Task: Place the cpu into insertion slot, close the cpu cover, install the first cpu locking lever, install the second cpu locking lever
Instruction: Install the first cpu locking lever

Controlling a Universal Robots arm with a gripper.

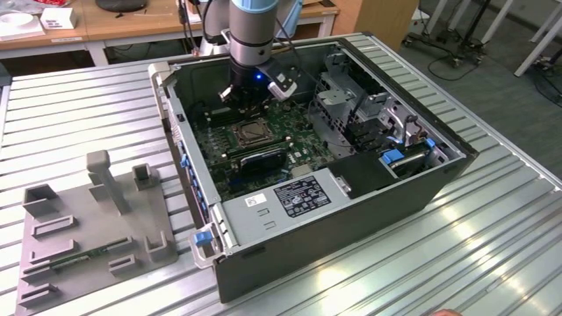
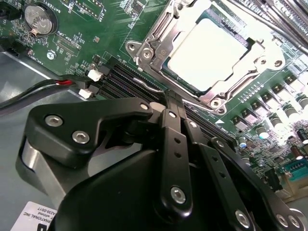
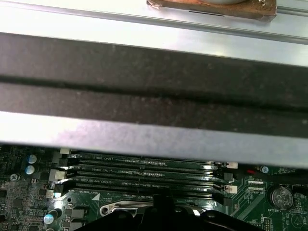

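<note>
The cpu [image 2: 207,53], a pale square chip, lies seated in the insertion slot [image 2: 139,50] on the green motherboard. The silvery cpu cover [image 2: 166,33] lies flat around it as a frame. In the exterior view the slot [image 1: 249,133] sits in the middle of the open computer case, and my gripper [image 1: 250,99] hangs just above and behind it. In the second wrist view my gripper [image 2: 169,98] is shut with nothing between its black fingers [image 2: 173,144], its tip over the memory slots beside the socket's edge. My gripper's dark tip [image 3: 161,204] also shows in the first wrist view.
Long black memory slots [image 2: 130,79] run beside the socket, with a coin battery [image 2: 41,19] and a red-black cable [image 2: 48,86] nearby. A black block [image 1: 263,160], the power supply [image 1: 290,201] and a drive cage [image 1: 351,105] crowd the case. A grey fixture [image 1: 97,224] stands on the slatted table.
</note>
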